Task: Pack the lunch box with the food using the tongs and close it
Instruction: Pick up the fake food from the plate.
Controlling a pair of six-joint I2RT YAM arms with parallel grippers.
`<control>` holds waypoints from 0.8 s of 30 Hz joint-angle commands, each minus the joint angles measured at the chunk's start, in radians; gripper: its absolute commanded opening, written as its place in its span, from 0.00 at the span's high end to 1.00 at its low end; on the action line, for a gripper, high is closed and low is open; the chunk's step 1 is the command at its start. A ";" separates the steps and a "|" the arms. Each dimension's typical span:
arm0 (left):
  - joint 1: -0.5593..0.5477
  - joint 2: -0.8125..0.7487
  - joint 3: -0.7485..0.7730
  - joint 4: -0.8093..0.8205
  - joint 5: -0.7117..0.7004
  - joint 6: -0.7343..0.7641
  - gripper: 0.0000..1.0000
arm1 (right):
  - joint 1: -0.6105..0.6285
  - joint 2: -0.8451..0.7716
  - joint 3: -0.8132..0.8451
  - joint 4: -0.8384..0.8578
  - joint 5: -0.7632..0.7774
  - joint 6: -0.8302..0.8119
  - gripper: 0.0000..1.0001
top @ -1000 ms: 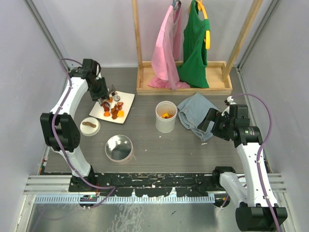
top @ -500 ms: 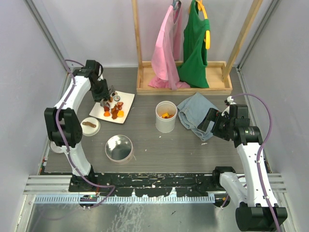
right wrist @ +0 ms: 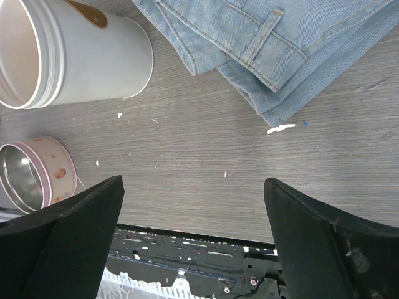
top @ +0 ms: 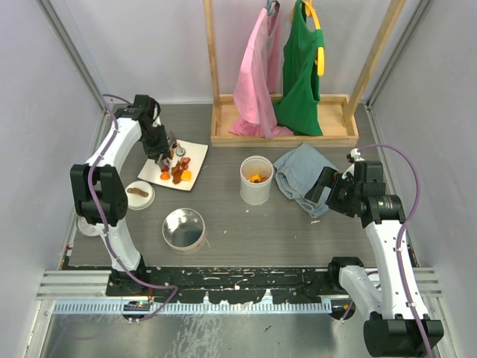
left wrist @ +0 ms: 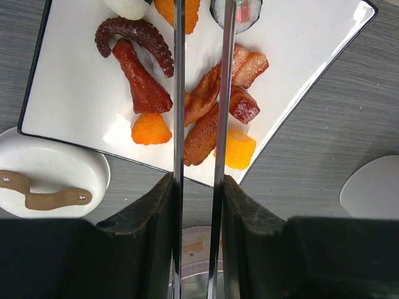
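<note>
The left gripper (left wrist: pixel 198 187) is clenched on the tongs (left wrist: pixel 179 93). Their two arms reach out from its fingers over the white plate (left wrist: pixel 68 93), straddling a brown piece of the food (left wrist: pixel 202 103). The right gripper (right wrist: pixel 193 182) hangs spread wide near the jeans (right wrist: pixel 280 43).

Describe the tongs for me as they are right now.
The tongs are two thin, shiny grey metal arms, nearly parallel with a narrow gap. The left pincer clamps them from outside, one finger on each arm. They reach over the white plate, and brown food pieces show between them. Their tips are out of the wrist view, so contact with the food cannot be told.
</note>
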 commanded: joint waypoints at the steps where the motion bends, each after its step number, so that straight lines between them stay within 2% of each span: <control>1: -0.001 -0.085 -0.020 0.032 0.040 0.022 0.79 | 0.005 -0.015 0.012 0.036 0.006 -0.002 0.01; 5: -0.004 -0.131 -0.051 0.055 0.069 0.012 0.84 | 0.005 -0.012 0.012 0.036 0.007 -0.002 0.01; 13: -0.012 -0.248 -0.175 0.128 0.092 -0.009 0.86 | 0.005 -0.009 0.013 0.036 0.009 -0.002 0.01; 24: -0.012 -0.323 -0.201 0.111 0.081 0.018 0.88 | 0.004 -0.008 0.015 0.033 0.013 -0.002 0.01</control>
